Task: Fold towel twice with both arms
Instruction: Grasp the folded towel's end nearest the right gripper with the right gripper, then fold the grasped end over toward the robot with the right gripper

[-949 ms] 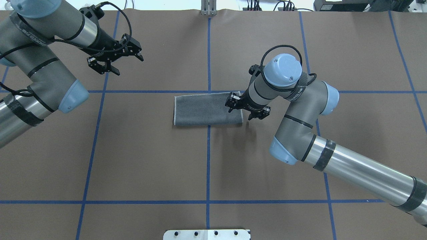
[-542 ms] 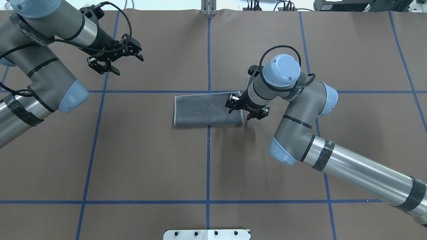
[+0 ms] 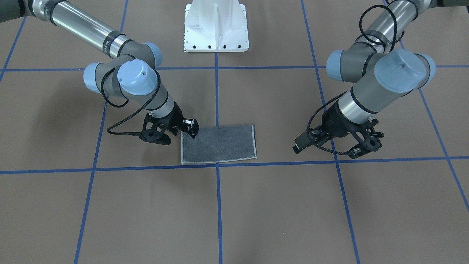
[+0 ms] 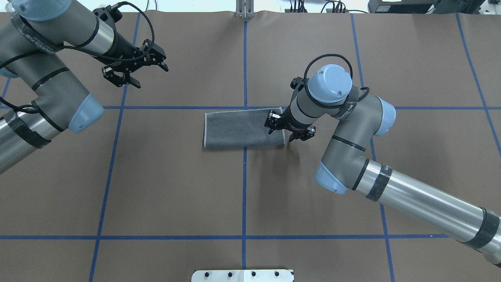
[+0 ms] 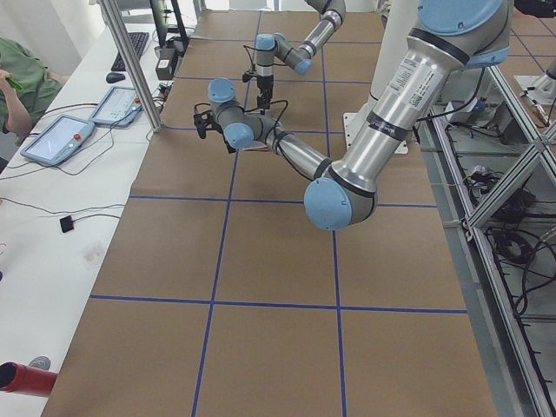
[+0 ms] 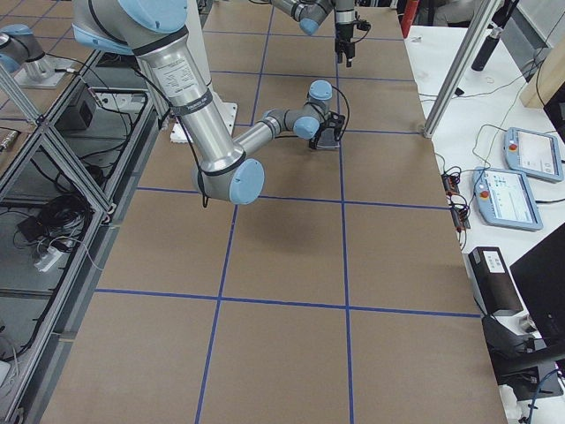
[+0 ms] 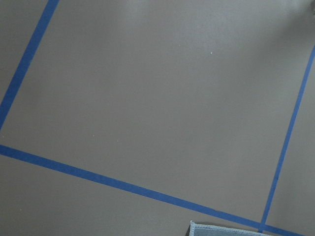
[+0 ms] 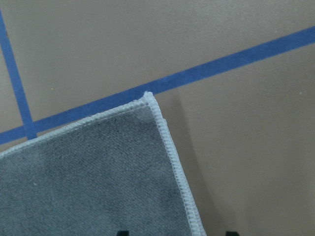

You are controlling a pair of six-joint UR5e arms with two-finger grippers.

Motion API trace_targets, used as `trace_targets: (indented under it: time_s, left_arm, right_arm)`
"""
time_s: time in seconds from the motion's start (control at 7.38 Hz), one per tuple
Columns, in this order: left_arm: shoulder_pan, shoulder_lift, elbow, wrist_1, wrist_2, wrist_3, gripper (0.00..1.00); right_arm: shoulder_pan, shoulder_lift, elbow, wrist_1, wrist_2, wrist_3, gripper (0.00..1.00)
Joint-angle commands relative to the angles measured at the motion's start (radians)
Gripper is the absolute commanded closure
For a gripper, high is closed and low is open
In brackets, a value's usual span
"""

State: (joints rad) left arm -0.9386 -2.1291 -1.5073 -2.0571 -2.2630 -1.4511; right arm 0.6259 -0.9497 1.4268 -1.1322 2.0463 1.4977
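Note:
The towel [image 4: 238, 128] lies flat on the table as a folded rectangle, dark grey face up, with light grey edging; it also shows in the front view [image 3: 218, 143]. My right gripper [image 4: 281, 135] is open and low over the towel's right short edge, one finger above the cloth and one off it over the table [image 3: 177, 137]. The right wrist view shows the towel's corner [image 8: 98, 172], with the edge running between my two fingertips at the frame's bottom. My left gripper [image 4: 150, 77] is open and empty, raised well away at the far left [image 3: 366, 146]. Its wrist view catches one towel corner [image 7: 221, 230].
Blue tape lines [image 4: 244, 70] grid the brown table cover. The white pedestal base [image 3: 216, 29] stands at the robot's side of the table. Operator tablets [image 5: 61, 139] lie on a side desk beyond the table's far edge.
My right arm has stayed at the towel's right edge, the gripper closing slightly but staying partly open. The left arm and the towel have not moved.

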Motion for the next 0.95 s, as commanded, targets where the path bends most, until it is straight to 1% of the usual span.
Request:
trace_targets:
  time_s: [0.0, 0.14, 0.27, 0.41, 0.54, 0.68, 0.81]
  left_arm:
    - [0.0, 0.0, 0.001, 0.0, -0.001, 0.0, 0.0]
    - [0.0, 0.0, 0.001, 0.0, -0.001, 0.0, 0.0]
    - [0.0, 0.0, 0.001, 0.0, -0.001, 0.0, 0.0]
    - [0.0, 0.0, -0.001, 0.0, -0.001, 0.0, 0.0]
    - [0.0, 0.0, 0.001, 0.0, -0.001, 0.0, 0.0]
    - [0.0, -0.002, 0.001, 0.0, -0.001, 0.0, 0.0]
    - [0.0, -0.002, 0.001, 0.0, -0.001, 0.0, 0.0]
  right_arm:
    - [0.0, -0.003, 0.0, 0.0, 0.0, 0.0, 0.3]
    - [-0.002, -0.004, 0.0, 0.0, 0.0, -0.001, 0.3]
    - [-0.003, -0.004, -0.002, 0.0, 0.0, 0.003, 0.36]
    - [-0.003, -0.006, -0.002, 0.0, 0.0, 0.004, 0.47]
    - [-0.005, -0.007, -0.002, 0.0, 0.0, 0.006, 0.61]
    - [-0.005, -0.006, 0.0, 0.003, 0.0, 0.01, 0.98]
    - [-0.005, -0.006, 0.0, 0.005, 0.0, 0.003, 1.0]
